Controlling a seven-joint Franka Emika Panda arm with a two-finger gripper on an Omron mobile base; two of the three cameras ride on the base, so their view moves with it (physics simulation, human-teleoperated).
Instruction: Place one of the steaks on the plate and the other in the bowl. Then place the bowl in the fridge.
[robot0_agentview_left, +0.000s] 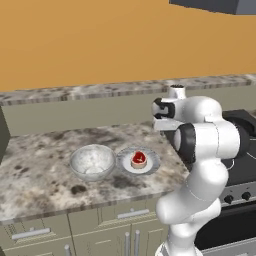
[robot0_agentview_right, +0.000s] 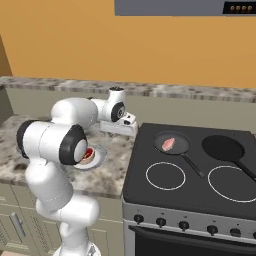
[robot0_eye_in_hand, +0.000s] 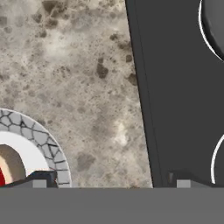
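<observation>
- The gripper (robot0_eye_in_hand: 109, 183) hangs over the counter (robot0_agentview_left: 40, 165) in the strip between the plate (robot0_agentview_left: 151, 162) and the stove (robot0_agentview_right: 200, 200); its jaws stand spread about as wide as they go, one tip over the plate's rim and the other over the stove's edge, with nothing between them.
- The round red steak (robot0_agentview_left: 138, 159) already lies in the middle of the plate.
- The pale pink steak (robot0_agentview_right: 168, 144) lies in the smaller frying pan (robot0_agentview_right: 172, 144) on the stove's back-left burner, to the stove side of the plate.
- The bowl (robot0_agentview_left: 92, 161) stands just beside the plate, on the side away from the stove, and looks empty.
- Judged from this, the pink steak for the bowl is the piece in hand next.
- That steak is probably light, soft and somewhat slick, so it may sag or slip under a shallow pinch.
- A sensible hold is across its narrow width near the middle, fingers coming straight down and low enough to clear the pan's rim.
- The bowl looks rigid, glossy and heavier; taking one wall at the rim, one finger inside and one outside, seems the safest grip.
- The fridge cannot be placed from these views.
</observation>
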